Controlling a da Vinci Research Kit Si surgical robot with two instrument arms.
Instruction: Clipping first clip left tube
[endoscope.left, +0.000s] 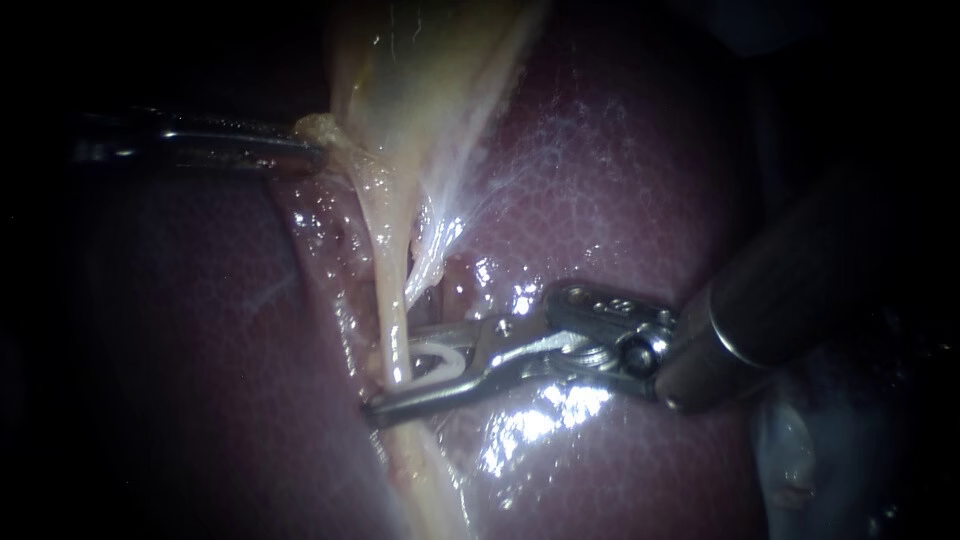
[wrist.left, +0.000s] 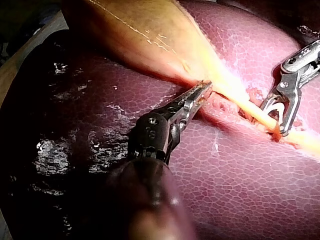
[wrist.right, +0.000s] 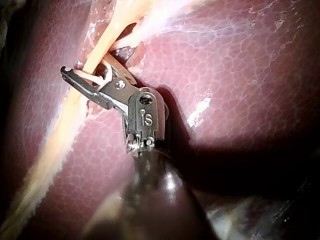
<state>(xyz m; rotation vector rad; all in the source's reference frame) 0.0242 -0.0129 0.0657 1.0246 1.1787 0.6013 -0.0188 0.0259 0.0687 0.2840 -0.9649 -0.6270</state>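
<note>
Your right instrument (endoscope.left: 398, 368) comes in from the right, its shaft sloping down toward the tissue and its wrist bent so the jaws lie nearly level across the liver (endoscope.left: 620, 160). The jaws stand well apart and carry a white clip (endoscope.left: 440, 358), one leg against each jaw. The left tube (endoscope.left: 393, 290) runs between them, inside the clip. The lower jaw's tip reaches past the far side of the tube, while the upper jaw's tip is hidden behind it. The clip's legs are not closed on the tube.

Your left instrument (endoscope.left: 315, 148) reaches in level from the left, higher in the endoscope view. Its jaws are pressed together on the edge of the gallbladder (endoscope.left: 420, 70) where it narrows into the tube, which runs stretched from there down to the clip.

From your left wrist camera, the right instrument (wrist.left: 274, 120) straddles the tube just ahead of your left jaws.
</note>
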